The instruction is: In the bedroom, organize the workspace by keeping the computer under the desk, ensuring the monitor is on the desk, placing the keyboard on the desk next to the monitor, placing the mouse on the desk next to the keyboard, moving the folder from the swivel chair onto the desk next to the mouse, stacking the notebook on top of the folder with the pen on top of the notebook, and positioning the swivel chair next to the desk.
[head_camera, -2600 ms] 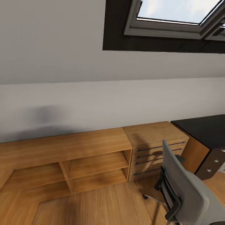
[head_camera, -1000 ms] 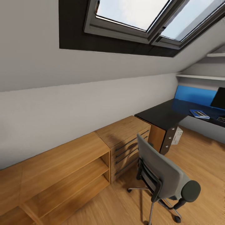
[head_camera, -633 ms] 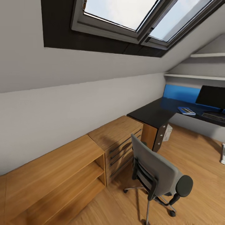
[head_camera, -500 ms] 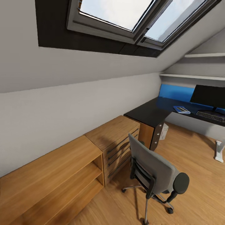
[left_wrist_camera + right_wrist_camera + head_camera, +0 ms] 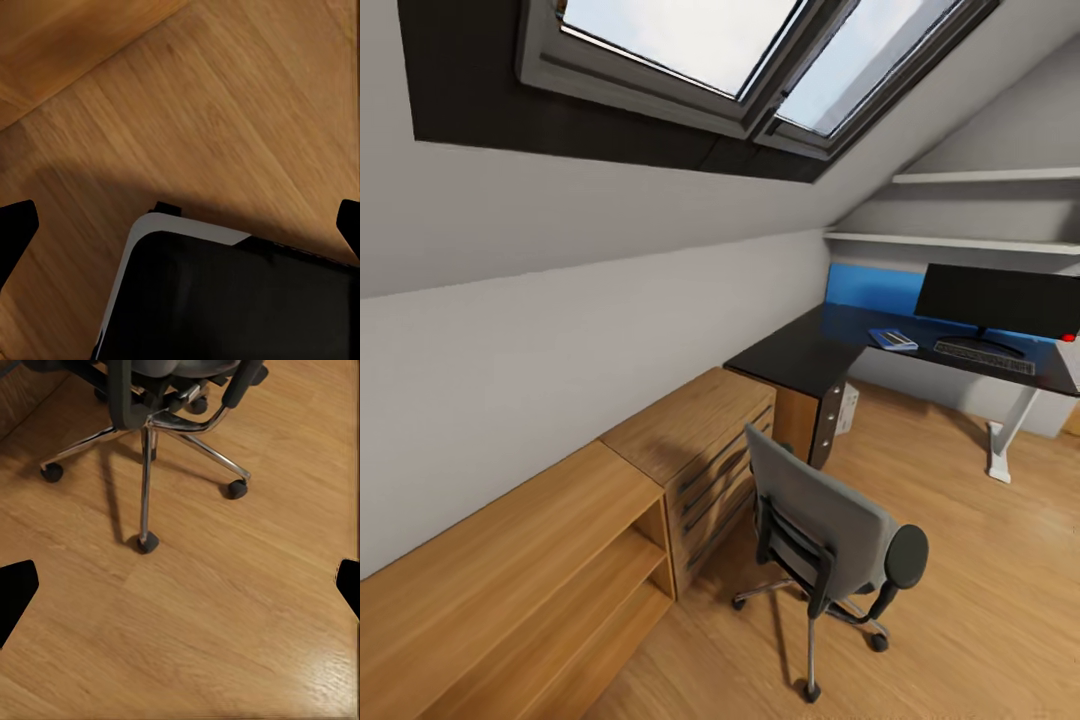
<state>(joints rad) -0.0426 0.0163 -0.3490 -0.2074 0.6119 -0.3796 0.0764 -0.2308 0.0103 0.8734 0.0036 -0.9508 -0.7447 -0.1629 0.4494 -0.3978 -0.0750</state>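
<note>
2 grippers of mine hang with jaws spread wide and empty: my left gripper (image 5: 180,225) over wooden floor (image 5: 225,112), my right gripper (image 5: 180,585) just short of the swivel chair (image 5: 825,530). Far ahead, the desk (image 5: 800,352) carries the monitor (image 5: 998,300), keyboard (image 5: 985,355) and folder (image 5: 892,339).

black pointed fingertips (image 5: 15,225) frame each wrist view; a glossy black, white-edged body panel (image 5: 240,300) sits below.

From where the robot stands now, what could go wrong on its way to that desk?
The swivel chair stands between the robot and the desk; its wheeled base lies near the right gripper, so a careless move could knock it rolling. The folder lies close beside the keyboard, so reaching there could nudge either.
</note>
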